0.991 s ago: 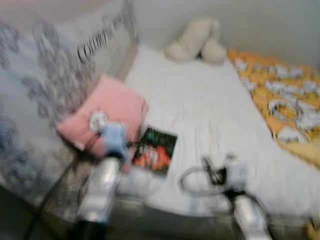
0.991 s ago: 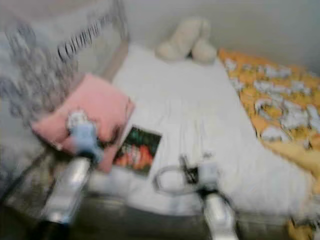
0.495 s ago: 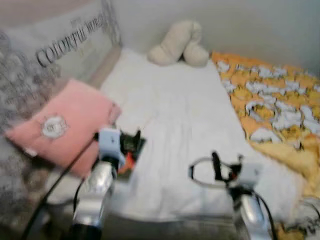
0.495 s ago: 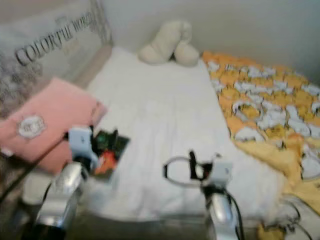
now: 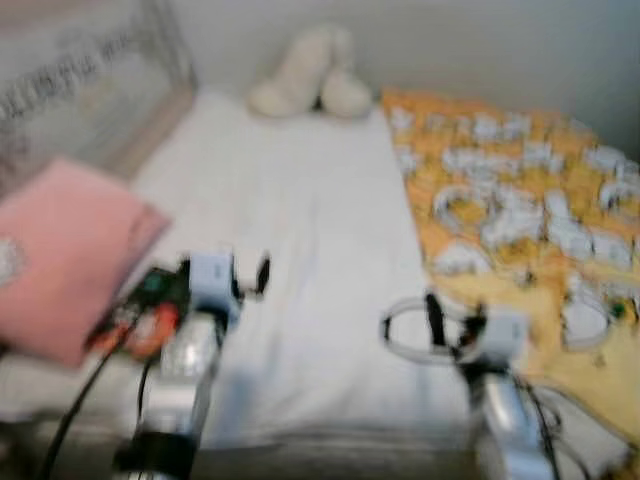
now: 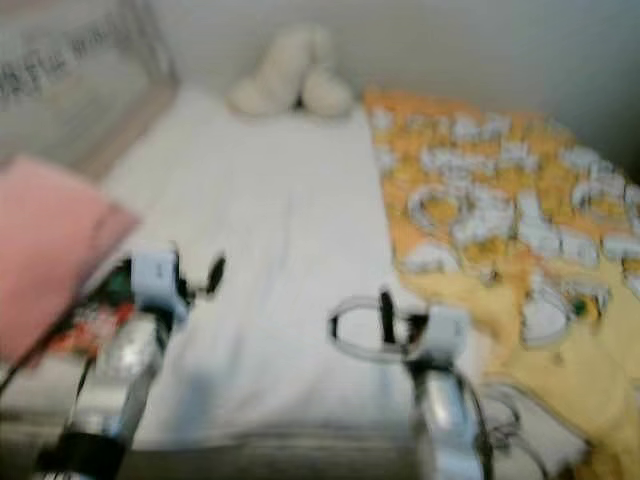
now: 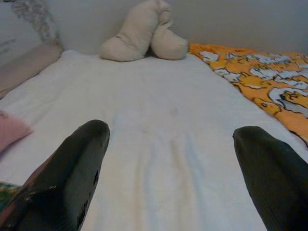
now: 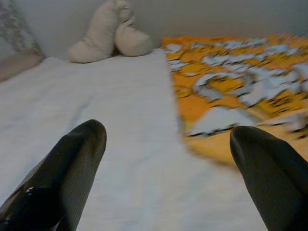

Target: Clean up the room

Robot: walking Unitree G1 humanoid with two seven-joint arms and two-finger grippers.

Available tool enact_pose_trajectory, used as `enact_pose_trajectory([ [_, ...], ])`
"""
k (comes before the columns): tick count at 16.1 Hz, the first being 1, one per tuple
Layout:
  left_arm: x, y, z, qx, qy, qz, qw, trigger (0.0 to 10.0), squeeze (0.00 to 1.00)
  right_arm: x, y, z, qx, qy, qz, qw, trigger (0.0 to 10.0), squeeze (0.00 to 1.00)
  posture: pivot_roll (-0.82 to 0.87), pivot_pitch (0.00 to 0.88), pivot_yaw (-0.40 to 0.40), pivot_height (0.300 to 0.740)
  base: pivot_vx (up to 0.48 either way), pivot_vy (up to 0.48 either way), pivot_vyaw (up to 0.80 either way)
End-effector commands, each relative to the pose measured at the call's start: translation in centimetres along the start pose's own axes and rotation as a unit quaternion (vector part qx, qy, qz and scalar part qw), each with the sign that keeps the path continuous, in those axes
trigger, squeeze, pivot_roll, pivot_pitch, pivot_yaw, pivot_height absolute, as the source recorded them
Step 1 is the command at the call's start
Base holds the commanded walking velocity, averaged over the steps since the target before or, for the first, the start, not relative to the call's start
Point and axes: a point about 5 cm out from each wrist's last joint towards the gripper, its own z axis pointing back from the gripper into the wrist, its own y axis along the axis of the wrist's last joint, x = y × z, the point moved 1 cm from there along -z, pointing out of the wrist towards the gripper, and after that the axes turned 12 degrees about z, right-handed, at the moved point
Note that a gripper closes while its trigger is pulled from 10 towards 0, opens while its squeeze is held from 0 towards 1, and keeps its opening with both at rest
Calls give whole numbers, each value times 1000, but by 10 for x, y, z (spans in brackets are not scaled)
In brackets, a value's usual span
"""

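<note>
A bed with a white sheet lies before me, and the head views are blurred. A pink pillow sits at its left edge. Beside it lies a colourful book, partly hidden by my left arm. A crumpled orange patterned blanket covers the right side. My left gripper hovers open over the sheet just right of the book, holding nothing. My right gripper hovers open near the blanket's edge, also holding nothing.
A cream plush toy rests against the wall at the far end of the bed. A grey lettered cushion stands along the left side. The bed's front edge runs just below my arms.
The whole picture has slid left, so the camera has turned right: more orange blanket shows, less pillow and cushion. Both arms hold about the same place in view.
</note>
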Motion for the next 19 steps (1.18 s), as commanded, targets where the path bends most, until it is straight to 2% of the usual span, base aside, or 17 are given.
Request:
enact_pose_trajectory([
  [1,29,-6,-2,-6,-45,8,999,10000,0,9,-7,4,-5,-3,39,999,10000,1000,66,0,-16,740,240,-412,0],
  [4,38,-8,-2,0,-55,22,998,10000,0,6,-11,10,-14,14,49,999,10000,1000,54,0,-32,740,242,-411,0],
  [7,37,-8,-1,5,-47,36,998,10000,0,5,-6,14,2,32,60,998,10000,1000,53,0,-48,740,242,-412,0],
  [8,35,-9,1,6,-44,31,999,10000,0,3,-3,14,10,41,72,997,10000,1000,61,0,-66,740,240,-412,0],
  [10,33,-9,0,9,-42,25,999,10000,0,0,-4,11,4,43,66,997,10000,1000,75,0,-81,740,242,-411,0],
  [12,36,-6,-1,17,-40,31,999,10000,0,-4,-5,8,3,62,75,995,10000,1000,86,0,-87,740,240,-412,0],
  [19,46,-4,0,27,-61,27,997,10000,0,3,-7,6,-2,53,83,995,10000,1000,69,0,-74,740,207,-413,0],
])
